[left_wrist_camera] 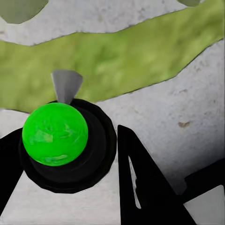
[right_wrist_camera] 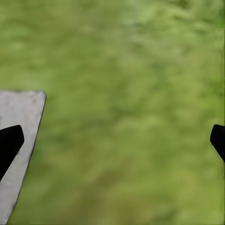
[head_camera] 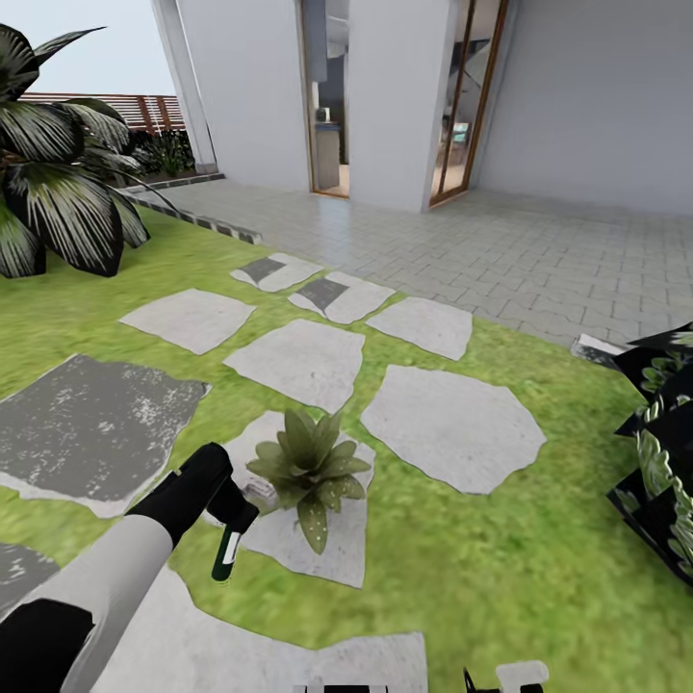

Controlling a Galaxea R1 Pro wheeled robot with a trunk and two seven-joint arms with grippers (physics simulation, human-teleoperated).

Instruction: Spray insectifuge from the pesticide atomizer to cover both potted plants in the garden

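Observation:
My left gripper is shut on the pesticide atomizer, a slim dark-green bottle with a white label that hangs below the fingers. It is held just left of a potted plant, a low rosette of pointed green leaves standing on a grey stepping stone. In the left wrist view the atomizer appears end-on as a bright green round shape in a black collar with a grey nozzle, between the black fingers. My right gripper is open over lawn, with nothing between its fingertips.
Grey stepping stones lie across the lawn ahead. A large palm stands at the far left and a dark blocky bush at the right edge. Beyond are a paved terrace, the house doorway and a slatted fence.

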